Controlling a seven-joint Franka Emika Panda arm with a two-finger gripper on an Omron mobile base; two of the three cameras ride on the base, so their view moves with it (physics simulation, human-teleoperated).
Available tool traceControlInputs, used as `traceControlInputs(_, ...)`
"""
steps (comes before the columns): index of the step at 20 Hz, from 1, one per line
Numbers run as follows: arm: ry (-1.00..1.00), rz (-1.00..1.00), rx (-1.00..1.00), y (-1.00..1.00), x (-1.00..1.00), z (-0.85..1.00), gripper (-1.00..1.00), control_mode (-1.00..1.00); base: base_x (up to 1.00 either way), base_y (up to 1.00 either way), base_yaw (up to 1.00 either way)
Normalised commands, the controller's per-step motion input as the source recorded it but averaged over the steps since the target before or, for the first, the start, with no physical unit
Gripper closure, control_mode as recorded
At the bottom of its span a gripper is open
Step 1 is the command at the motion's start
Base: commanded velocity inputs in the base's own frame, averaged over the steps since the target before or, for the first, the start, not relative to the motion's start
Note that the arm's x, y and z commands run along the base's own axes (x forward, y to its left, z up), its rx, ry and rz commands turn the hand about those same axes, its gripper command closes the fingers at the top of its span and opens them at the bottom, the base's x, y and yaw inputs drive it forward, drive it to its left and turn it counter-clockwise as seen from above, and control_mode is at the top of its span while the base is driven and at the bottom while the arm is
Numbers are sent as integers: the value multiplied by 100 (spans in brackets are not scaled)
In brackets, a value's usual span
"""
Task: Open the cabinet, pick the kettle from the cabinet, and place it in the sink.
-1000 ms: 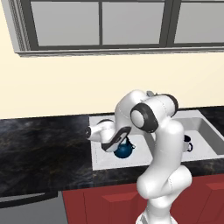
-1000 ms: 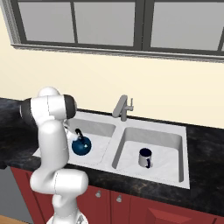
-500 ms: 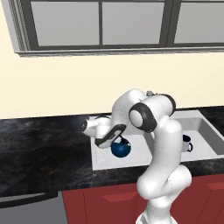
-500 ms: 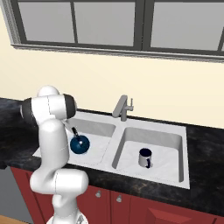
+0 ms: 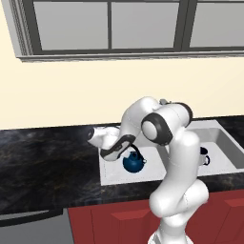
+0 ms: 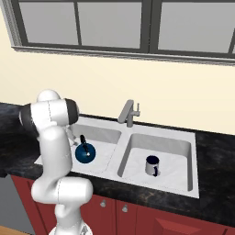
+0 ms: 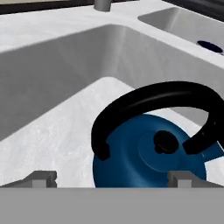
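The small dark blue kettle (image 5: 134, 162) (image 6: 85, 153) (image 7: 148, 159) stands upright on the floor of the left basin of the light grey sink (image 5: 110, 179) (image 6: 120, 178) (image 7: 52, 78), its black arched handle up. My gripper (image 5: 127, 151) (image 7: 113, 178) hangs just above and to the left of the kettle, pointing down at it. It is open: in the hand view the two fingertips (image 7: 43, 177) stand wide apart on either side of the kettle, touching nothing. The cabinet is out of view.
A white mug with a dark handle (image 5: 204, 156) (image 6: 152, 165) sits in the right basin. The faucet (image 6: 128, 113) rises behind the divider between the basins. Black stone counter (image 5: 43, 167) surrounds the sink, with low red cabinets (image 6: 137, 215) below and a window above.
The hand has drawn back a little, up and to the left of the kettle, with its jaws at full width. The kettle stays put in the left basin.
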Motion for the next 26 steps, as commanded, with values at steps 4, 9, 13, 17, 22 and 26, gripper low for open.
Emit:
traceControlInputs(4, 0, -2, 14, 0, -18, 24, -100, -100, 0, 0, 0)
traceControlInputs(9, 0, 0, 11, 0, -13, 29, -100, -100, 0, 0, 0)
traceControlInputs(13, 0, 0, 14, -4, -12, 35, -100, -100, 0, 0, 0)
traceControlInputs(17, 0, 3, 16, -2, -16, 40, -100, -100, 0, 0, 0)
traceControlInputs(22, 0, 9, 17, 0, -17, 44, -100, -100, 0, 0, 0)
traceControlInputs(26, -1, 13, 18, 0, -25, 45, -100, -100, 0, 0, 0)
